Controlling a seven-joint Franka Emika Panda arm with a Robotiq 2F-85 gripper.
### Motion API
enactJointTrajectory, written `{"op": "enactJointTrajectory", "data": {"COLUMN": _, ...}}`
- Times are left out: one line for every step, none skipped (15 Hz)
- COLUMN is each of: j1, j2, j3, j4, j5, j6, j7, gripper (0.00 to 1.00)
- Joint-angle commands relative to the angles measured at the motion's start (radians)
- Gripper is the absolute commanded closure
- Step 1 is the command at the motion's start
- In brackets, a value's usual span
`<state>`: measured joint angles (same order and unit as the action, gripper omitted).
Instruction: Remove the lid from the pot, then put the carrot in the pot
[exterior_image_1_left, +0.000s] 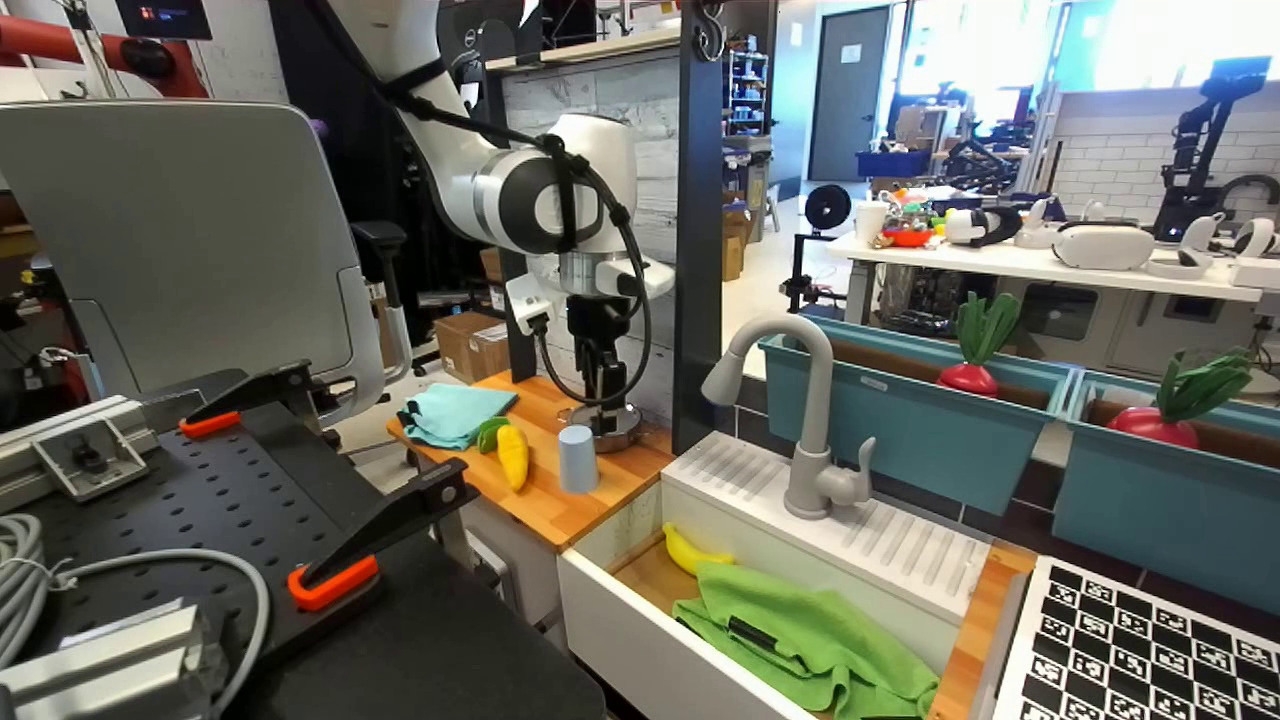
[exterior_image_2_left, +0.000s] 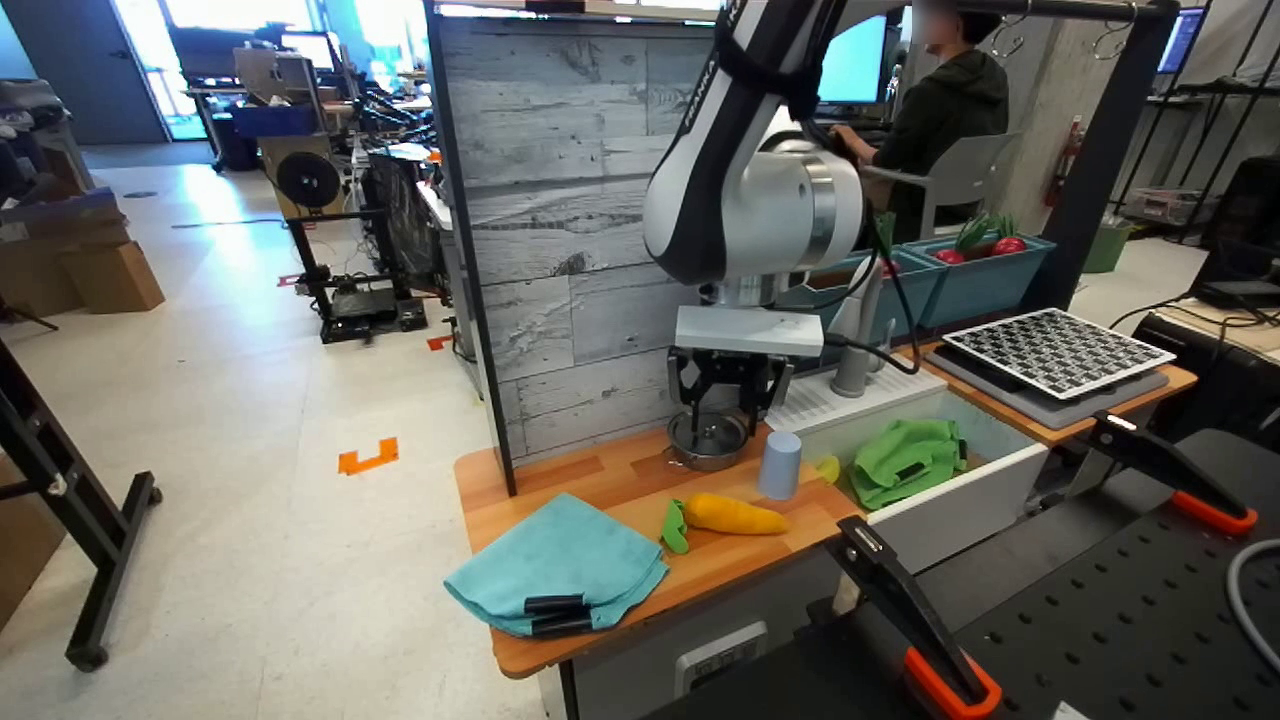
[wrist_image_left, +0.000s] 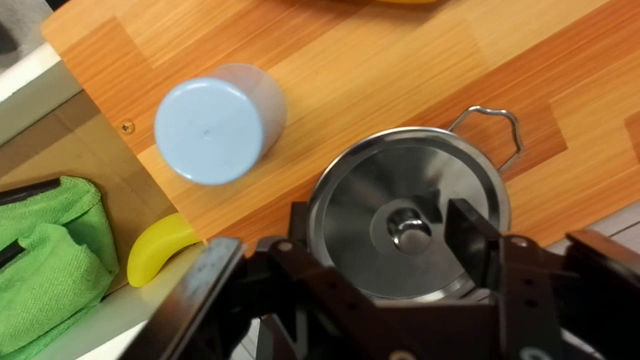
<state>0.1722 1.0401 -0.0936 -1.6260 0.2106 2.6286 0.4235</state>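
Note:
The pot (exterior_image_2_left: 706, 463) is small and silver, and stands on the wooden counter by the wall panel; it also shows in an exterior view (exterior_image_1_left: 618, 440). The round grey metal lid (wrist_image_left: 360, 185) sits on it with a shiny knob in its middle. My gripper (wrist_image_left: 382, 222) is open above the lid, pointing down, its fingers apart on either side of the knob; the right finger is nearer to it. Nothing is between the fingers but the view of the knob. The orange-yellow carrot (exterior_image_2_left: 735, 515) with green leaves lies on the counter, also visible in an exterior view (exterior_image_1_left: 513, 457); the wrist view shows only its edge.
A grey-blue cup (wrist_image_left: 210, 131) stands upside down beside the pot. A teal cloth (exterior_image_2_left: 560, 560) lies at the counter's end. The white sink (exterior_image_1_left: 640, 610) holds a yellow banana (exterior_image_1_left: 692, 552) and a green cloth (exterior_image_1_left: 800, 620). The wall panel (exterior_image_2_left: 570, 300) rises close behind the pot.

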Motion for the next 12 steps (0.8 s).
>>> {"op": "enactJointTrajectory", "data": {"j1": 0.016, "j2": 0.033, "j3": -0.025, "j4": 0.054, "j5": -0.036, "j6": -0.023, "j7": 0.036, "gripper": 0.6}}
{"op": "enactJointTrajectory", "data": {"j1": 0.016, "j2": 0.037, "j3": -0.025, "j4": 0.058, "j5": -0.04, "j6": -0.023, "j7": 0.038, "gripper": 0.68}}
{"op": "enactJointTrajectory", "data": {"j1": 0.017, "j2": 0.038, "j3": -0.025, "j4": 0.06, "j5": -0.044, "j6": -0.023, "j7": 0.04, "gripper": 0.75}}
{"op": "enactJointTrajectory", "data": {"j1": 0.017, "j2": 0.04, "j3": -0.026, "j4": 0.061, "j5": -0.05, "j6": -0.023, "j7": 0.042, "gripper": 0.84}}
{"op": "enactJointTrajectory", "data": {"j1": 0.016, "j2": 0.038, "j3": -0.025, "j4": 0.065, "j5": -0.052, "j6": -0.022, "j7": 0.044, "gripper": 0.9}}
{"op": "enactJointTrajectory", "data": {"j1": 0.015, "j2": 0.035, "j3": -0.024, "j4": 0.064, "j5": -0.053, "j6": -0.02, "j7": 0.042, "gripper": 0.97}}
{"op": "enactJointTrajectory", "data": {"j1": 0.013, "j2": 0.033, "j3": -0.023, "j4": 0.062, "j5": -0.052, "j6": -0.019, "j7": 0.041, "gripper": 1.0}}
{"op": "enactJointTrajectory", "data": {"j1": 0.012, "j2": 0.028, "j3": -0.022, "j4": 0.058, "j5": -0.051, "j6": -0.015, "j7": 0.04, "gripper": 0.95}}
{"op": "enactJointTrajectory", "data": {"j1": 0.012, "j2": 0.023, "j3": -0.021, "j4": 0.053, "j5": -0.051, "j6": -0.013, "j7": 0.038, "gripper": 0.95}}
{"op": "enactJointTrajectory", "data": {"j1": 0.012, "j2": 0.011, "j3": -0.019, "j4": 0.038, "j5": -0.051, "j6": -0.009, "j7": 0.034, "gripper": 0.95}}
{"op": "enactJointTrajectory", "data": {"j1": 0.01, "j2": -0.003, "j3": -0.015, "j4": 0.017, "j5": -0.052, "j6": -0.001, "j7": 0.024, "gripper": 0.95}}
{"op": "enactJointTrajectory", "data": {"j1": 0.009, "j2": -0.017, "j3": -0.01, "j4": -0.001, "j5": -0.052, "j6": 0.002, "j7": 0.016, "gripper": 0.95}}
